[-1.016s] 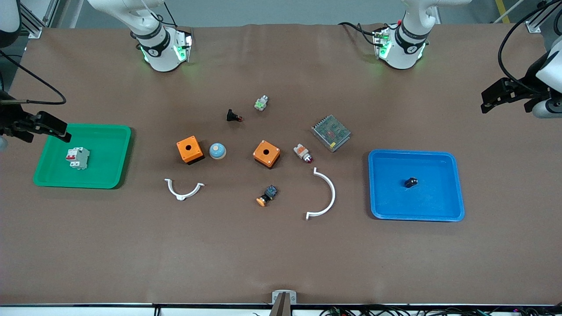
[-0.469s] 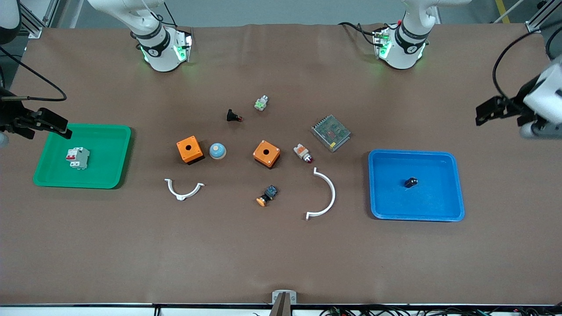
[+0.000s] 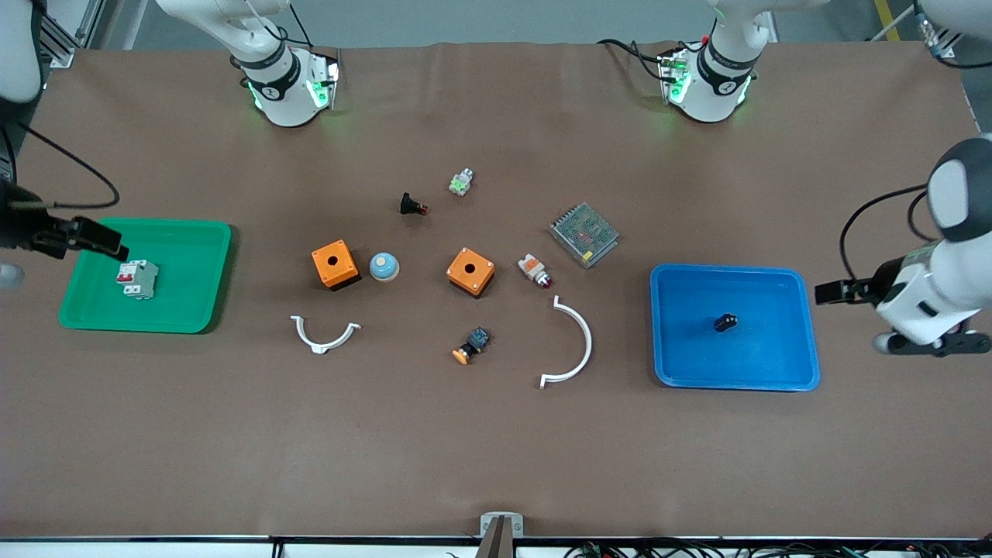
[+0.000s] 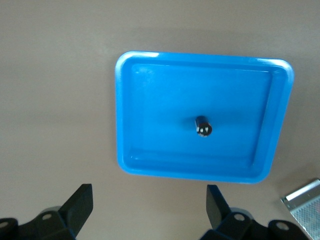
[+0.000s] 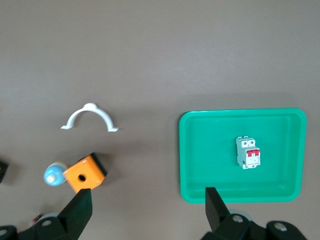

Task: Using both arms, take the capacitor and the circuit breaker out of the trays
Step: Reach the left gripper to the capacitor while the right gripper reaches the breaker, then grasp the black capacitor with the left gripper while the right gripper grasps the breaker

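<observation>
The capacitor (image 3: 725,322) lies on its side near the middle of the blue tray (image 3: 806,325), which sits toward the left arm's end of the table; the left wrist view shows its pale-marked end face (image 4: 203,126) and nothing touching it. The breaker (image 3: 137,279) lies flat in the green tray (image 3: 221,271) toward the right arm's end, red levers up, clear of the tray walls. The left gripper (image 3: 823,293) hangs just outside the blue tray's edge at the table's end, and in its own wrist view the jaws stand wide apart and empty — the two black fingertips (image 4: 80,205) frame bare table beside the tray. The right gripper (image 3: 108,239) is over the green tray's rim close to the breaker, also spread wide with nothing between its fingers (image 5: 80,207). Between the trays lie two orange boxes (image 3: 335,264), a blue dome (image 3: 384,266), two white curved clips (image 3: 325,335), an orange-capped push button (image 3: 471,346) and a metal mesh module (image 3: 584,234).
</observation>
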`<state>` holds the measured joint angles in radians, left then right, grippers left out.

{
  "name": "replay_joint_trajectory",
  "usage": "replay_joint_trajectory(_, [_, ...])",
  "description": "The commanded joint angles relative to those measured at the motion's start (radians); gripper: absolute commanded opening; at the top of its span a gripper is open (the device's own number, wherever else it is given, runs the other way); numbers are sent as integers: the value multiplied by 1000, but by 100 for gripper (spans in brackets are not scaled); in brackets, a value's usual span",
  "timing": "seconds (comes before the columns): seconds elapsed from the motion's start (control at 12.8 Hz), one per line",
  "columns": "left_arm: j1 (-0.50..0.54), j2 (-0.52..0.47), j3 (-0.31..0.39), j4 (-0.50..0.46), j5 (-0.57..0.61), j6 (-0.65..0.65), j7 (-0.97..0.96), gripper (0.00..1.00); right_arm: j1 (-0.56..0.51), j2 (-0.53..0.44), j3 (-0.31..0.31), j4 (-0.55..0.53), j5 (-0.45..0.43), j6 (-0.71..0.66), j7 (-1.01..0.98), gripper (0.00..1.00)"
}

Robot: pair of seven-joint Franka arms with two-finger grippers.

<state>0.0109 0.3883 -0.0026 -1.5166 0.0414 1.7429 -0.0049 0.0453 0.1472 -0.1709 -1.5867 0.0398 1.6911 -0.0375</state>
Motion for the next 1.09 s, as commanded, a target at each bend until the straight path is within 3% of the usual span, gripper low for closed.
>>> replay_joint_trajectory(0.0, [-14, -11, -8, -136, -14, 133, -30, 99, -39, 73, 8, -1, -1, 54, -27, 100])
replay_joint_trajectory(0.39, [-19, 44, -11, -296, -27, 348, -36, 83, -151, 208, 8, -15, -17, 102, -90, 100])
replay_joint_trajectory(0.7, [-20, 99, -45, -301, -66, 380, -53, 77, -249, 297, 8, -19, -66, 240, -134, 100])
replay_joint_trajectory(1.02, [-20, 144, -63, -301, -66, 424, -73, 71, -329, 366, 8, -45, -77, 251, -287, 100])
